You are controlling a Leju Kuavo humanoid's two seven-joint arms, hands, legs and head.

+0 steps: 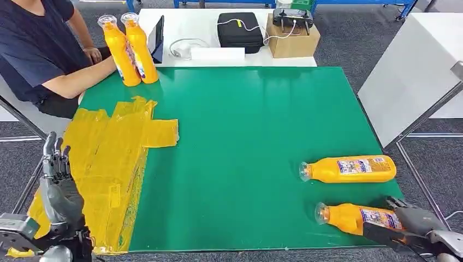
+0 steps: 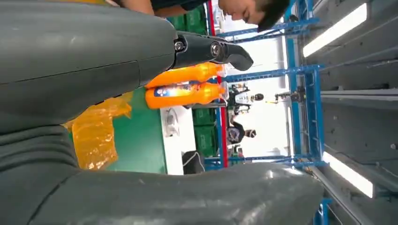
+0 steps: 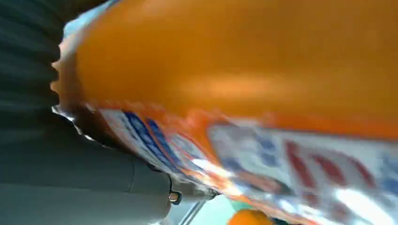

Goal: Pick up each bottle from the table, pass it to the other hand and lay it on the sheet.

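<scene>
The right hand (image 1: 407, 226) grips the base end of an orange juice bottle (image 1: 352, 217) lying on its side at the near right corner of the green table (image 1: 245, 136), its clear cap pointing left; dark fingers (image 1: 382, 233) are on the far side and the thumb on the near side, the label showing between them. Just beyond it lies a second orange bottle (image 1: 349, 169), also on its side, near the right edge and apart from the first. The right wrist view adds a blurred close look at the held bottle (image 3: 244, 70) pressed against the hand: a white label with blue and red print, too smeared to read.

The left hand (image 1: 57, 185) stands upright off the near left corner, fingers straight, slightly apart, holding nothing. Beside it the crumpled yellow sheet (image 1: 109, 158) covers the table's left side.

At the far left corner two more orange bottles (image 1: 131, 49) stand upright, touching; the left wrist view shows them (image 2: 185, 86) sideways past the thumb, label lettering illegible. A person's forearm (image 1: 82, 76) rests by them. Beyond the far edge sit a black case (image 1: 239, 31) and a cardboard box (image 1: 292, 39).
</scene>
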